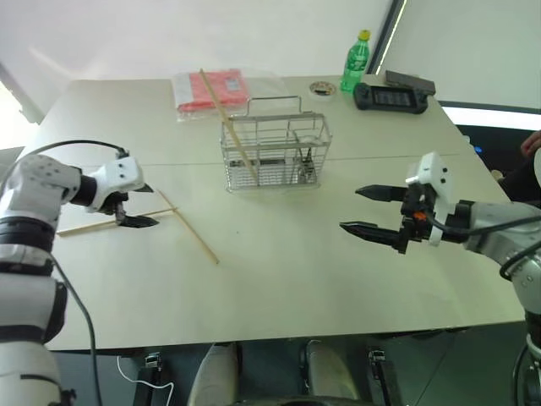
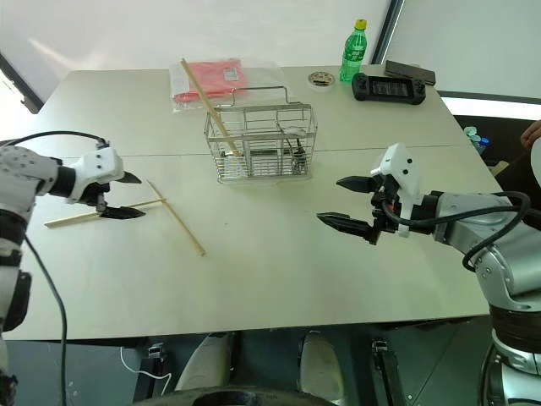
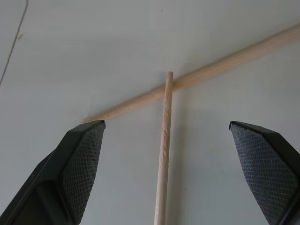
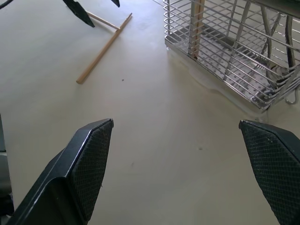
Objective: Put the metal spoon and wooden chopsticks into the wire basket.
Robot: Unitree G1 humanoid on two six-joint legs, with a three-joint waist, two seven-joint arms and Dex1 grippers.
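The wire basket [image 1: 275, 154] stands at the table's middle back. One wooden chopstick [image 1: 226, 123] leans in its left part, and the metal spoon [image 2: 296, 145] stands in its right part. Two more chopsticks lie on the table at the left in a T shape, one [image 1: 188, 226] running toward the front, the other [image 1: 89, 226] pointing left. My left gripper [image 1: 149, 205] is open just above that second stick, which lies between its fingers [image 3: 79, 159] in the left wrist view [image 3: 163, 145]. My right gripper [image 1: 350, 209] hangs open and holds nothing, in front and to the right of the basket.
At the back stand a green bottle [image 1: 356, 61], a red packet in clear plastic [image 1: 221, 89], a small round tin [image 1: 322, 87], a black handheld device [image 1: 390, 96] and a dark box [image 1: 411, 80]. A person's hand [image 1: 532, 142] shows at the right edge.
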